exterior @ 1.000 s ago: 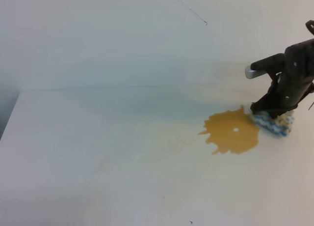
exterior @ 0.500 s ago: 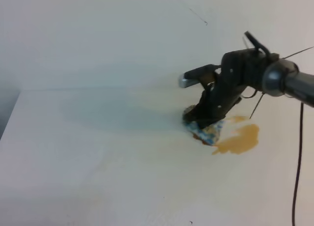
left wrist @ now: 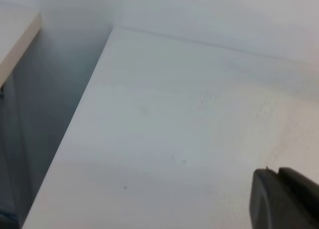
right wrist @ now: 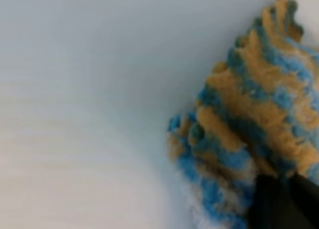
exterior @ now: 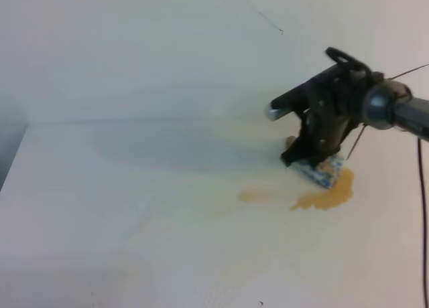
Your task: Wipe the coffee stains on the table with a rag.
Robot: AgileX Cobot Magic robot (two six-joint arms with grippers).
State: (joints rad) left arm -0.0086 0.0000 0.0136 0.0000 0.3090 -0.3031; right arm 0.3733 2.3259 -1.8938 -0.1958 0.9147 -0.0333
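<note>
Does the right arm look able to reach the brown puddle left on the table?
Probably yes: the right tool, shut on the rag, sits right at the edge of the remaining coffee stains, with nothing between them.

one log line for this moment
right gripper: shut on rag | rag: on coffee stain | stain: partly wiped, smeared | left gripper: idle

A plain white wall [exterior: 134,47] with a thin dark scratch [exterior: 258,13] stands behind, softly lit.
</note>
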